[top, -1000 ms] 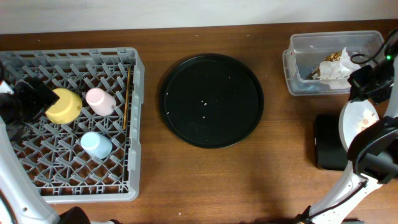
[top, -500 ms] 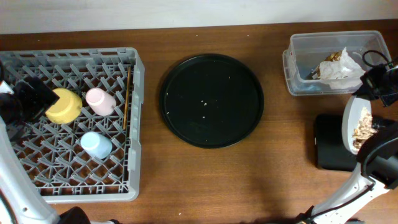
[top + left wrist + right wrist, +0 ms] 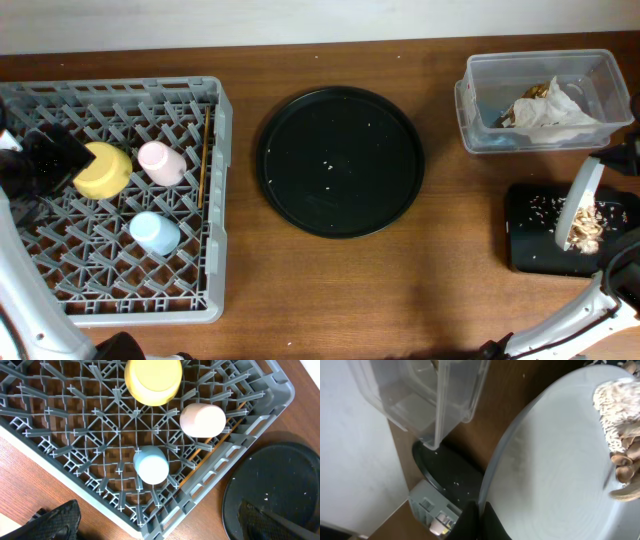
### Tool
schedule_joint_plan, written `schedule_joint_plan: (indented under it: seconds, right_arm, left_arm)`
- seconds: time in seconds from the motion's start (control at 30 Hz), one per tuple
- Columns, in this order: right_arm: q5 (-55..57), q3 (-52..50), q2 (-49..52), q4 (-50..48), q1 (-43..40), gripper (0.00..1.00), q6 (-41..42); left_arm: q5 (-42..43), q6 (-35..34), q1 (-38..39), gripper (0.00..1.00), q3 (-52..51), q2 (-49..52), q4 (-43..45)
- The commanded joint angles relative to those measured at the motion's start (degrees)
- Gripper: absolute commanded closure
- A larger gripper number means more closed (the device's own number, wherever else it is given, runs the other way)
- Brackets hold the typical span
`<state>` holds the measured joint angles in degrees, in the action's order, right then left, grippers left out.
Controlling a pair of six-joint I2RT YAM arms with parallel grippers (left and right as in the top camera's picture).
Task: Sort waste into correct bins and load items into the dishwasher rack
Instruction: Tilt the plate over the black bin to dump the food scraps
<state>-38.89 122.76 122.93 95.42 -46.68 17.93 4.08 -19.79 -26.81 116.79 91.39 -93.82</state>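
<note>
Scraps (image 3: 584, 230) sit bunched at the low end of the plate (image 3: 577, 198), which we hold tipped steeply on edge over the black bin (image 3: 525, 252) at the right side of the desk (image 3: 400, 300). Our right gripper (image 3: 481, 519) is clenched on the plate's rim, as the right wrist view shows. Pale crumbs (image 3: 545, 207) lie scattered on the bin's floor just beside the plate. Whether the plate's lower edge touches the bin we cannot tell.

Behind the bin stands the tub (image 3: 484, 112), holding a crumpled napkin (image 3: 560, 108) with the wrapper (image 3: 530, 94) against it.

At the left side of the desk sits the rack (image 3: 100, 292). Inside it are the bowl (image 3: 103, 170), the pink cup (image 3: 160, 162) standing upside down just beside the bowl, and the blue cup (image 3: 155, 233) standing among the pegs, apart from both. The chopsticks (image 3: 204, 160) lie along the rack's right wall, near the pink cup.

Our left gripper (image 3: 159, 510) hangs over the rack, released, its jaws spread wide with nothing between them. In the overhead view it is at the rack's left side, next to the bowl.

Between the rack and the bins lies the round tray (image 3: 341, 160), with a few white specks on it.
</note>
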Motion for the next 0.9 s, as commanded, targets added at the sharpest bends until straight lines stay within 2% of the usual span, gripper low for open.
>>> schedule_joint_plan:
  seconds: [0.0,0.33,0.6,0.67,0.73,0.77,0.87]
  right_arm:
    - [-3.5,-0.1,-1.6,1.0,-1.6,0.96,-2.4]
    - [-12.0,-0.1,-1.5,1.9,-2.2,0.96,-9.0]
    - [-13.4,-0.4,-0.8,1.8,-2.2,0.96,-8.7]
    - [-12.1,-0.4,-0.6,-1.0,-2.2,0.96,-8.7]
    - [-12.1,-0.4,-0.6,1.9,-2.6,0.96,-9.0]
    - [-14.1,-0.6,-0.9,1.9,-2.9,0.96,-12.2]
    - [-13.9,-0.7,-0.6,1.9,-3.6,0.96,-10.0]
  left_arm:
    - [0.2,-0.5,-0.4,0.00,-0.1,0.3,0.1]
    - [0.2,-0.5,-0.4,0.00,-0.1,0.4,0.1]
    - [0.2,-0.5,-0.4,0.00,-0.1,0.3,0.1]
    - [0.2,-0.5,-0.4,0.00,-0.1,0.3,0.1]
    - [0.2,-0.5,-0.4,0.00,-0.1,0.3,0.1]
    - [0.2,-0.5,-0.4,0.00,-0.1,0.4,0.1]
    - [0.2,-0.5,-0.4,0.00,-0.1,0.3,0.1]
